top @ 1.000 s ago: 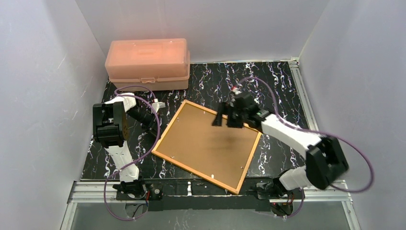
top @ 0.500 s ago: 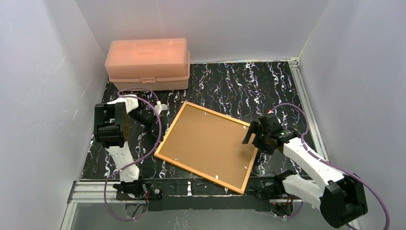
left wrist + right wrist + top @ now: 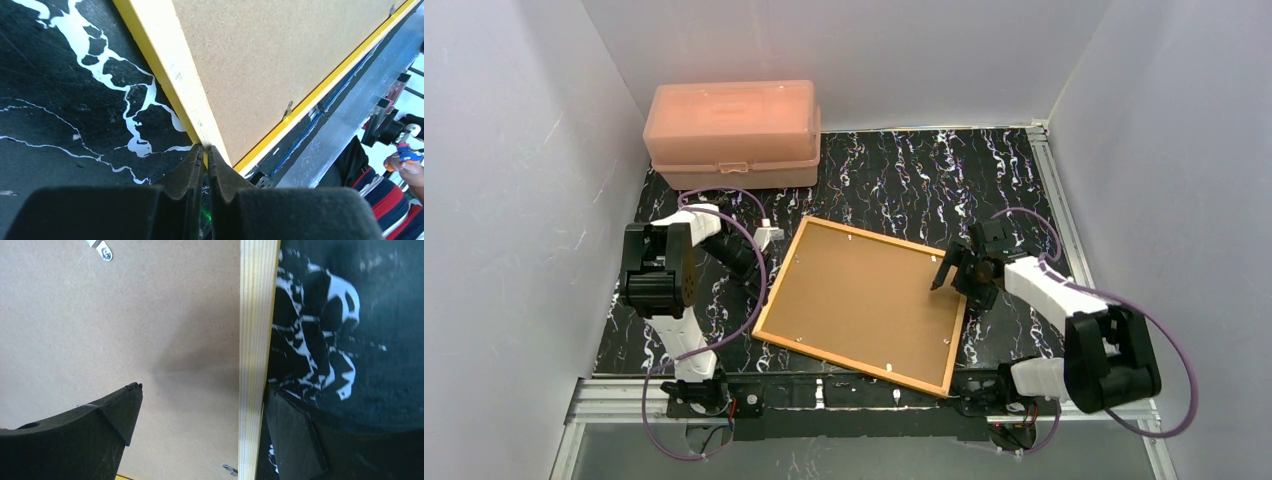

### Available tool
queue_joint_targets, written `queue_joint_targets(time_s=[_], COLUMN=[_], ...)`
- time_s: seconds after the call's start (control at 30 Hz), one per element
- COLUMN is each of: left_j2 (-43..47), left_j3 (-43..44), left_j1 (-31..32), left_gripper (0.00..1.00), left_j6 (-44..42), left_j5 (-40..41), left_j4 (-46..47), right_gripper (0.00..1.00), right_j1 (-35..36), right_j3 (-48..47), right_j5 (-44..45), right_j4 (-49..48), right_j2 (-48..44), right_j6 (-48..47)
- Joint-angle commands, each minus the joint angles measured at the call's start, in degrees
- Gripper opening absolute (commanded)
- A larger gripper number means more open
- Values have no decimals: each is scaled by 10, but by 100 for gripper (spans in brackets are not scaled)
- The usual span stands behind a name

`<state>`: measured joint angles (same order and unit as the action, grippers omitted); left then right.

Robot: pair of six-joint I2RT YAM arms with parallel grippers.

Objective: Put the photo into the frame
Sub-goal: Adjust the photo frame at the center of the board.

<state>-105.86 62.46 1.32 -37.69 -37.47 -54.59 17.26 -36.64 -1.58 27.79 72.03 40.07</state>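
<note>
The frame [image 3: 849,361] lies face down on the black marbled table, its brown backing board [image 3: 859,300] facing up. The photo is hidden. My left gripper [image 3: 759,268] is at the frame's left edge. In the left wrist view it [image 3: 205,150] is shut with nothing between its fingers, at the yellow rim [image 3: 170,70] beside the backing board [image 3: 270,55]. My right gripper [image 3: 957,288] is open at the frame's right edge. In the right wrist view it [image 3: 202,390] straddles the pale wooden rim [image 3: 256,315], one finger [image 3: 117,412] over the backing board [image 3: 125,315], the other outside the rim.
A pink plastic box [image 3: 732,133] stands at the back left against the wall. Small metal clips [image 3: 288,107] [image 3: 104,251] sit along the board's edges. An aluminium rail [image 3: 824,395] runs along the table's near edge. White walls enclose three sides.
The right arm swung from above the board's far part down to the frame's right edge. The frame turned a little and now lies squarer to the table. The left gripper stayed shut at the rim.
</note>
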Motion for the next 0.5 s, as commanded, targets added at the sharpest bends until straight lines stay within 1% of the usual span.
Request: queue_joint_targets(time_s=[0.0, 0.07, 0.13, 0.33, 0.47], left_j2=[22, 25, 23, 31, 43], left_j3=[-22, -23, -22, -21, -12], left_j1=[16, 19, 24, 37, 32], left_gripper=[5, 5, 5, 5, 5], left_j6=[-25, -26, -28, -58, -66], left_j5=[16, 12, 10, -33, -42], left_j4=[2, 2, -2, -40, -67], right_gripper=[99, 99, 99, 99, 99], right_j1=[-11, -12, -14, -41, -45], right_j3=[-58, -81, -112, -222, -269], right_j5=[-77, -94, -89, -34, 1], right_j4=[-100, -116, -113, -61, -17], right_j2=[57, 83, 106, 148, 149], right_j6=[-20, -19, -25, -63, -71])
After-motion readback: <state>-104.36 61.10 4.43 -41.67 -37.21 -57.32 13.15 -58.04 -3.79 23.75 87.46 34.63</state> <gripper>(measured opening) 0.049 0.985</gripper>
